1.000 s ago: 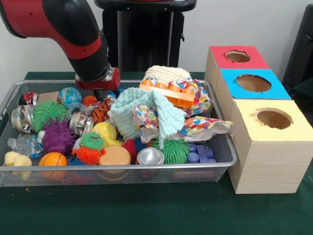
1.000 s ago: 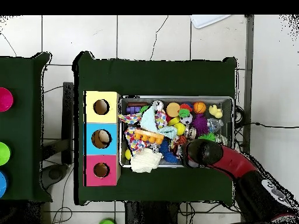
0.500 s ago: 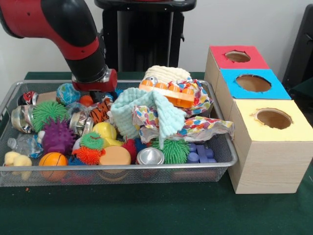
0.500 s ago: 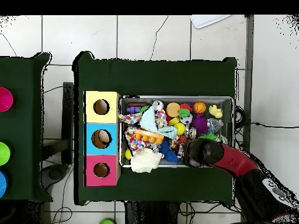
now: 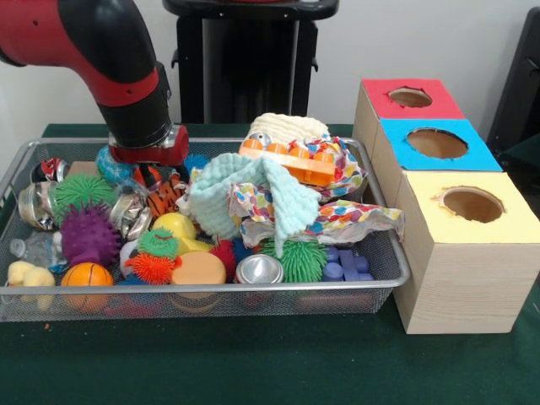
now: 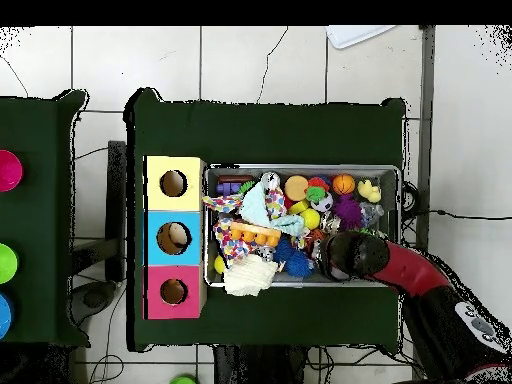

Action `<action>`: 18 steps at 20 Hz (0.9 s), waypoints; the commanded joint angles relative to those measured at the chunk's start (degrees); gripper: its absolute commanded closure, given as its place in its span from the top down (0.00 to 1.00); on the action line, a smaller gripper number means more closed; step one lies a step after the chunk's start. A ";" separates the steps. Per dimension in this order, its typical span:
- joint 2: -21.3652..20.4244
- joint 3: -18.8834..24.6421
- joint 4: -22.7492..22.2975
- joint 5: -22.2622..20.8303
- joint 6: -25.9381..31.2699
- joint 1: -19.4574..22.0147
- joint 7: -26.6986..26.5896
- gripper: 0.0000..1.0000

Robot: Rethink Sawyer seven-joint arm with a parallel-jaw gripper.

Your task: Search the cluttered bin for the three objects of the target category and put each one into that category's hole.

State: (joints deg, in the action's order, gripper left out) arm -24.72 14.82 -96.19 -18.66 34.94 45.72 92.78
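In the front view the pincer [image 5: 150,173] dips into the wire bin [image 5: 384,253] at ten o'clock, touching the striped tiger plush [image 5: 163,196]; I cannot tell its spread. Overhead, the arm hides both. The red-ringed hole [image 6: 173,291] sits at the bin's seven o'clock there.

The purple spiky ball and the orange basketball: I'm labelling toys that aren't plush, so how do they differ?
The purple spiky ball is bristly and larger; the orange basketball is smooth, black-lined and smaller. The purple spiky ball sits farther back, the orange basketball against the front wall of the wire bin. Both are round.
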 commanded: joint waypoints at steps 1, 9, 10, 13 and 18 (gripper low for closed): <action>1.78 4.05 9.42 -1.32 4.89 0.05 -5.19 1.00; 2.41 5.18 9.67 -0.18 5.82 1.02 -4.60 1.00; 2.40 5.34 9.44 0.06 5.91 1.14 -4.37 1.00; 1.98 5.91 8.33 1.01 6.65 1.36 -3.56 1.00; -0.07 7.26 5.31 3.39 9.82 1.84 -2.21 1.00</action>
State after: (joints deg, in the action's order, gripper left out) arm -24.23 16.89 -93.58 -18.24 40.19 46.39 92.78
